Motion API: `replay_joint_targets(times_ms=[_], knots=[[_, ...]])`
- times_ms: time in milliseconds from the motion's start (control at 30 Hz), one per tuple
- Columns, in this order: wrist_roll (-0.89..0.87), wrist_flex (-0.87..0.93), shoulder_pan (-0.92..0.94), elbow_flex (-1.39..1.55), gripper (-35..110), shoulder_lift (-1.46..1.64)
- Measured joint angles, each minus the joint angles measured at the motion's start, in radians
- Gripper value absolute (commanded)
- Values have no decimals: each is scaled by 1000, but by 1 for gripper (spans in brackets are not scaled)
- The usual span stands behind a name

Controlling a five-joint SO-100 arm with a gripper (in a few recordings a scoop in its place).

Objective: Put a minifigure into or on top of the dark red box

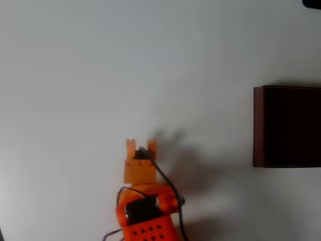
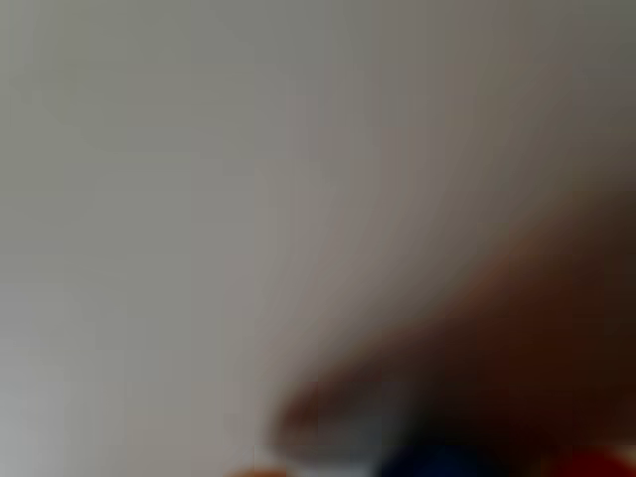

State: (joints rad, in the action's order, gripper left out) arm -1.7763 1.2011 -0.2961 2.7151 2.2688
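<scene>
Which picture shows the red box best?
The overhead view: the box sits sharp at the right edge, its dark red wall and black inside plain, though cut off by the frame. The wrist view is badly blurred; I cannot tell whether its dark brownish smear is the box.

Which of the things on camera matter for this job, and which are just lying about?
Job:
- dark red box, at the overhead view's right edge
- gripper, left of the box and apart from it
- blurred blue patch in the wrist view, maybe the minifigure

Lying about:
- dark object, top right corner
</scene>
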Motion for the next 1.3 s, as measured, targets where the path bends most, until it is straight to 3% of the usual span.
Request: replay_joint_targets(times_ms=[467, 633, 1300], knots=[[0, -6, 0, 41, 3, 74], [0, -9, -2, 43, 20, 74], [-100, 98, -61, 109, 21, 267]])
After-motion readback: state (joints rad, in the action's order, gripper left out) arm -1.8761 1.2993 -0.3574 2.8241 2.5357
